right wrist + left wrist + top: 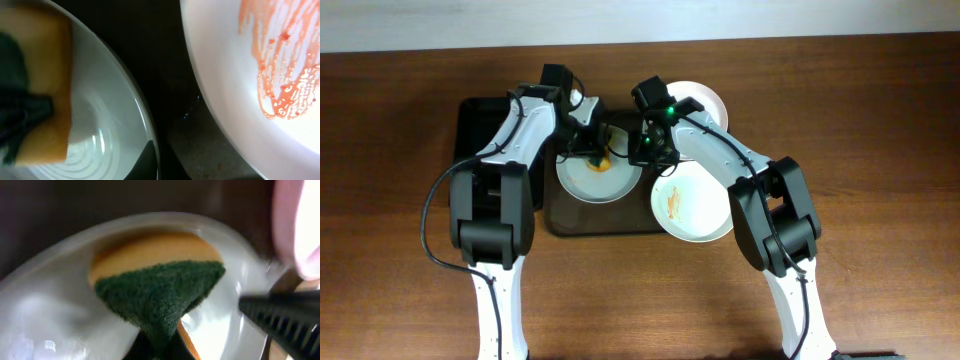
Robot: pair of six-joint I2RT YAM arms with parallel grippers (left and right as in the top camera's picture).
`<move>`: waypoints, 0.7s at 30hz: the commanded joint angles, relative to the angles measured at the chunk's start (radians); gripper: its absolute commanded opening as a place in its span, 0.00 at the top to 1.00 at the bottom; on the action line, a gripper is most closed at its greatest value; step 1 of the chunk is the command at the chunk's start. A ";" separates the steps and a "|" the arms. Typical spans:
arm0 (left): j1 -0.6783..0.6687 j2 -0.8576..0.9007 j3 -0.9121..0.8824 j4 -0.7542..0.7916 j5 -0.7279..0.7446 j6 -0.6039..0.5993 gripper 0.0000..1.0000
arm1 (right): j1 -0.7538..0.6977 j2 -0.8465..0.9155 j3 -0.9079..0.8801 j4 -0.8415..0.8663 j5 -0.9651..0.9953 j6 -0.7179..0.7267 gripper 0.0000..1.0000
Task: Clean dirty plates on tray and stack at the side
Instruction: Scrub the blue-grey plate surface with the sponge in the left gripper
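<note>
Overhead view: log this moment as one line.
left gripper: shut on sponge, sponge on left plate | right gripper: at that plate's rim, grip unclear | smeared plate: orange-red streaks, uncleaned

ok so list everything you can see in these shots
plates: 3, white. One lies on the tray under the sponge, one with orange-red smears sits over the tray's front right edge, and one is at the back right, partly behind the right arm
tray: 1, dark brown, middle of the table
sponge: 1, green scrub side over yellow, pressed on the left plate
bin: 1, black, left of the tray, partly under the left arm
table: 1, brown wood
left arm: 1, white and black, jaws shut on the sponge
right arm: 1, white and black, jaws near the sponged plate's rim, open or shut unclear
</note>
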 commanded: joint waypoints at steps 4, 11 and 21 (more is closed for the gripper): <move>-0.014 0.030 -0.002 0.076 -0.482 -0.217 0.99 | -0.004 -0.006 0.001 -0.004 0.024 0.001 0.96; -0.044 0.030 -0.003 -0.176 -0.660 -0.266 0.99 | -0.004 -0.006 0.001 -0.004 0.024 0.001 0.96; -0.080 0.035 -0.005 -0.227 -0.101 -0.051 0.99 | -0.004 -0.006 0.001 -0.005 0.023 0.001 0.96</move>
